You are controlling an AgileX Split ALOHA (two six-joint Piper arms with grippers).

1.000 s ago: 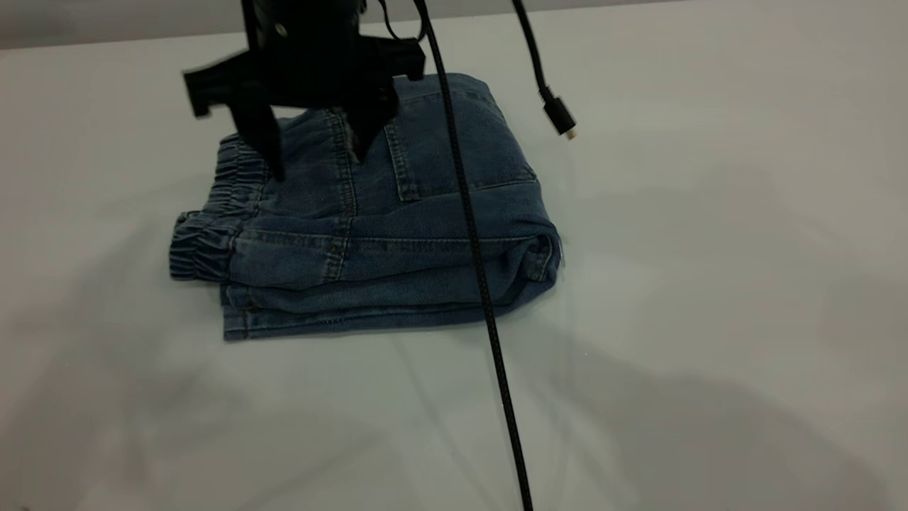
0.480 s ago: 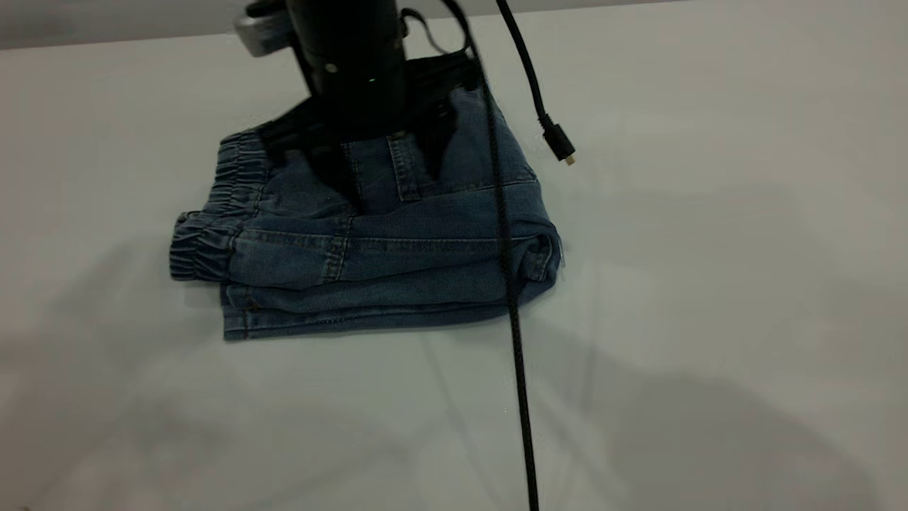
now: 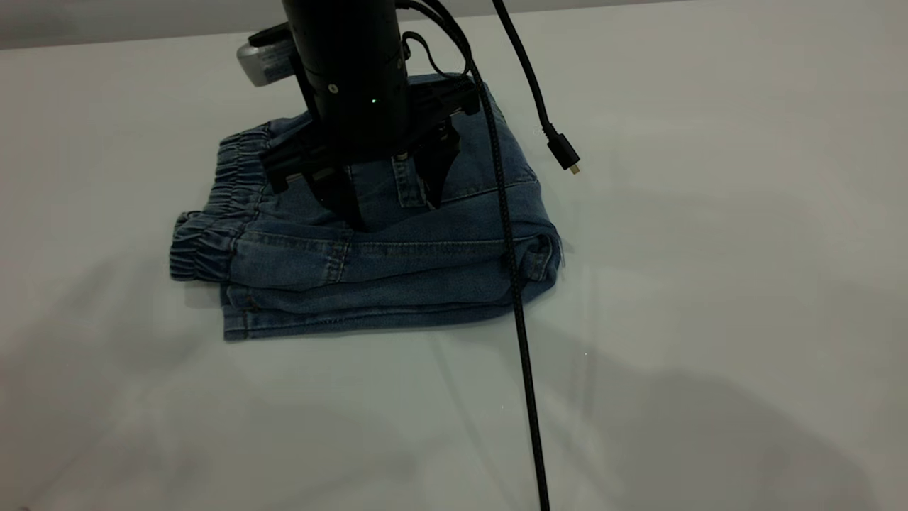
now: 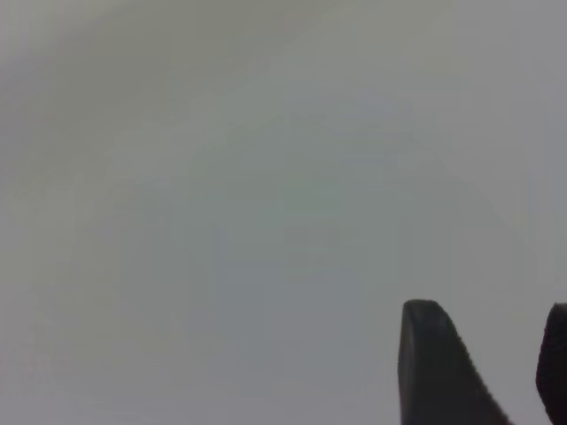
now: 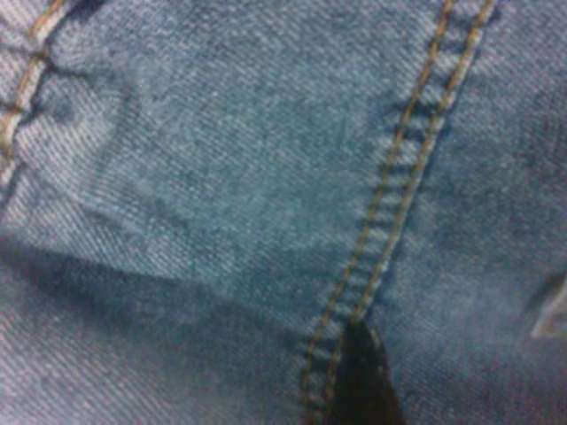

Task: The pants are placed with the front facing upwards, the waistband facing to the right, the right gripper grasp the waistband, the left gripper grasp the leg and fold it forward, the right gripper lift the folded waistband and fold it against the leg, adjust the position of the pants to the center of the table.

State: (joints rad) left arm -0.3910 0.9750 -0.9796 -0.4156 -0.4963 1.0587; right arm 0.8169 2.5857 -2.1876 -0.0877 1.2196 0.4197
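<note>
The blue denim pants [image 3: 425,262] lie folded in a compact stack on the white table [image 3: 709,284]. Their ruffled waistband [image 3: 213,213] is on the stack's left side. My right gripper [image 3: 391,199] points down onto the top layer near the back pocket, open, with its two fingers spread on the cloth and nothing held between them. In the right wrist view, denim [image 5: 221,177] with tan stitching fills the frame and one dark fingertip [image 5: 359,381] rests beside a seam. The left gripper [image 4: 492,363] is open over bare table [image 4: 221,177], away from the pants.
A black braided cable [image 3: 521,341] hangs from the right arm across the pants and down over the front of the table. A loose cable end with a plug [image 3: 564,152] dangles just right of the pants. Bare tabletop surrounds the stack.
The right gripper has moved right and toward the front of the pants, turned at the wrist, and come down onto the top layer. The pants have not shifted.
</note>
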